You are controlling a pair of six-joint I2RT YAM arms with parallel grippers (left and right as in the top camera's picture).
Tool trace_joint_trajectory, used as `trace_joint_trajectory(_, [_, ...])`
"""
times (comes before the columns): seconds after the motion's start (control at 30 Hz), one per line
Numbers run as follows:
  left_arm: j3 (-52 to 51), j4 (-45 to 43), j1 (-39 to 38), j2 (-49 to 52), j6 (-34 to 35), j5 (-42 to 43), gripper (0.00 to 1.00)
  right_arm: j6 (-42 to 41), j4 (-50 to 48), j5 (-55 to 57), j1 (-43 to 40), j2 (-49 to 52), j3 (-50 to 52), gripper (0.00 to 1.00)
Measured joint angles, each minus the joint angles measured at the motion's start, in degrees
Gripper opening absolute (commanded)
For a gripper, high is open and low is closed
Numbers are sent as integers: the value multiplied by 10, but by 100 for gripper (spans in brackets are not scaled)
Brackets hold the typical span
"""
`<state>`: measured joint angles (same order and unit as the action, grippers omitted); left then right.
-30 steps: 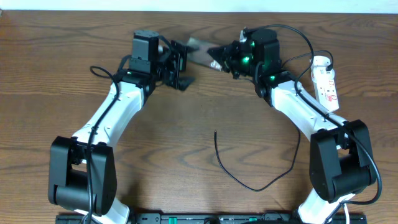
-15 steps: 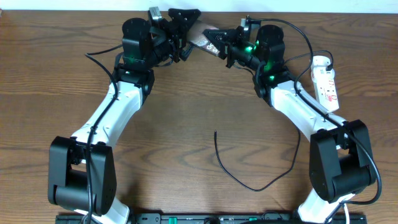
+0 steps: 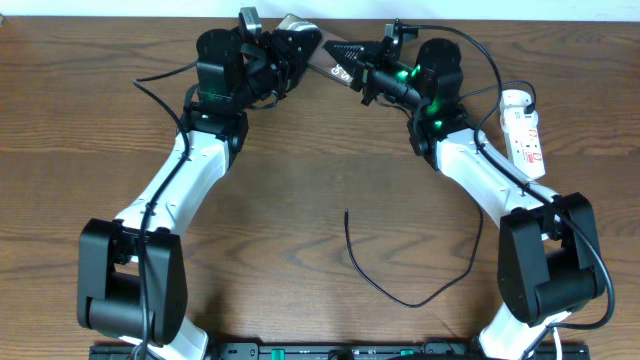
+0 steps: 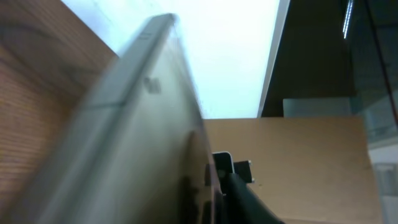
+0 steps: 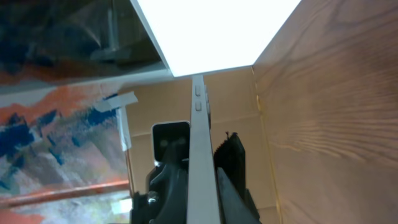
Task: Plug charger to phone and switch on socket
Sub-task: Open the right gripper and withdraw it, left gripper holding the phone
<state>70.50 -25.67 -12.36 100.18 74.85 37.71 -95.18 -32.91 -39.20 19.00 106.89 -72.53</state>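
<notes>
The phone (image 3: 333, 60) hangs tilted above the table's back edge, held by the right arm. My right gripper (image 3: 362, 72) is shut on its right end; in the right wrist view the phone's thin grey edge (image 5: 200, 143) runs straight between the two black fingers (image 5: 230, 168). My left gripper (image 3: 293, 40) is closing round the phone's left end. In the left wrist view the phone (image 4: 124, 124) fills the left as a blurred slab, with one black finger (image 4: 242, 190) against its face. The charger (image 3: 375, 280) lies loose on the table, its free end (image 3: 346, 213) pointing up the middle. The socket (image 3: 525, 135) lies at the far right.
The wooden table (image 3: 300, 170) ends at a white wall close behind the phone. Thick black arm cables (image 3: 480, 50) loop near the right wrist and over the socket's upper end. The arm bases stand at the front corners.
The left gripper swung up to the back edge, met the phone's left end and began closing on it. The right gripper carried the phone slightly backward.
</notes>
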Motion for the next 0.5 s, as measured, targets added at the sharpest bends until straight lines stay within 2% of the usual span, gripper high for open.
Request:
trace_joint_trajectory(0.13, [0,0,0,0,-2,-4,20,-3,0,0,0,0,-2,1])
trace_joint_trajectory(0.2, [0,-1,0,0,-2,-5,15,-4,0,1,1,0,-2,1])
trace_joint_trajectory(0.43, [0,-3,2,0,7,-6,15,-21,3,7,5,0,-3,1])
trace_joint_trajectory(0.47, [0,-3,3,0,7,-6,16,-21,3,11,7,0,-3,1])
trace_joint_trajectory(0.5, [0,-4,4,0,7,-7,24,-21,3,13,8,0,-3,1])
